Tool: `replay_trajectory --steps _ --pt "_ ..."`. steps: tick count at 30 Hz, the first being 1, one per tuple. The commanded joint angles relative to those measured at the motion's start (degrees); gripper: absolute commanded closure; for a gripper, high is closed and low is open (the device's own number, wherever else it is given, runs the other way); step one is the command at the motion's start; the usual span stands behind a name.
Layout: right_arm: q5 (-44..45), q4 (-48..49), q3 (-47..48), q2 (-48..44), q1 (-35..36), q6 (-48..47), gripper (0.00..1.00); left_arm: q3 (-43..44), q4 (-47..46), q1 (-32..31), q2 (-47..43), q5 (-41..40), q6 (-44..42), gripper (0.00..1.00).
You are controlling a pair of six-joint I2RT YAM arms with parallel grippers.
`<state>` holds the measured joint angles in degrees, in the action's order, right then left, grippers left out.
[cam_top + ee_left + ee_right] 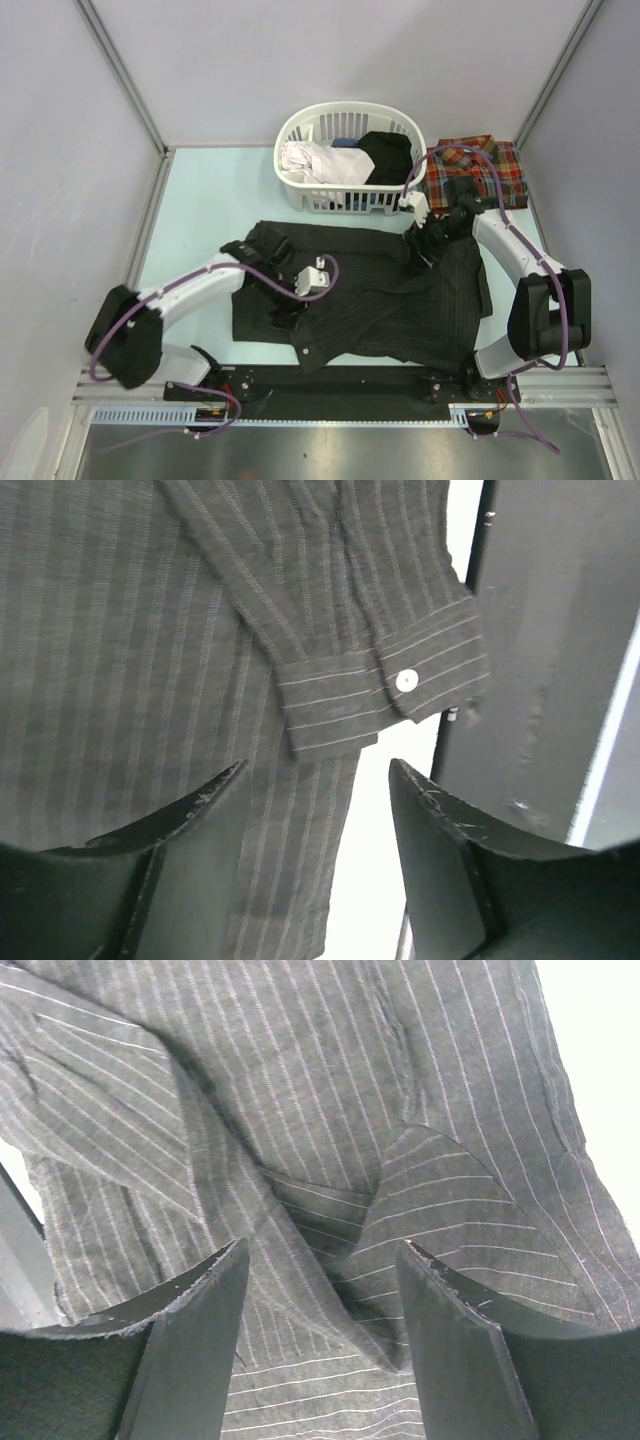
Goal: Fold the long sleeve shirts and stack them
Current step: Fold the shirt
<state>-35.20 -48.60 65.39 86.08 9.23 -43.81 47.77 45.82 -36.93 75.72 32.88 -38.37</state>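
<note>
A black pinstriped long sleeve shirt [390, 300] lies spread over the middle of the table. My left gripper [286, 312] hovers open over its left side. In the left wrist view the left gripper [318, 780] is just above a sleeve cuff [385, 690] with a white button, and nothing is between the fingers. My right gripper [426, 243] stands open over the shirt's far right part. In the right wrist view the right gripper [322, 1255] straddles a fold by the collar [440, 1200] without pinching it. A folded plaid shirt [472, 170] rests at the back right.
A white laundry basket [300, 195] with white, blue and black clothes stands at the back centre, just left of the plaid shirt. A black rail [350, 385] runs along the near table edge; the shirt's hem hangs close to it. Grey walls enclose the table.
</note>
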Motion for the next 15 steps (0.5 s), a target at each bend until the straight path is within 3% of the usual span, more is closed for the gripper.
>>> replay_trajectory --steps 1,7,15 --pt "1.62 2.10 1.15 1.72 -1.23 1.01 0.35 5.57 5.32 0.10 8.20 7.10 1.28 0.39" --pt "3.29 2.37 -0.69 2.07 -2.38 0.57 0.36 8.13 7.34 0.19 17.51 7.72 1.55 0.42" --pt "3.21 2.28 -0.61 2.07 -3.61 1.10 0.36 8.92 7.26 -0.69 22.98 5.96 1.19 0.44"
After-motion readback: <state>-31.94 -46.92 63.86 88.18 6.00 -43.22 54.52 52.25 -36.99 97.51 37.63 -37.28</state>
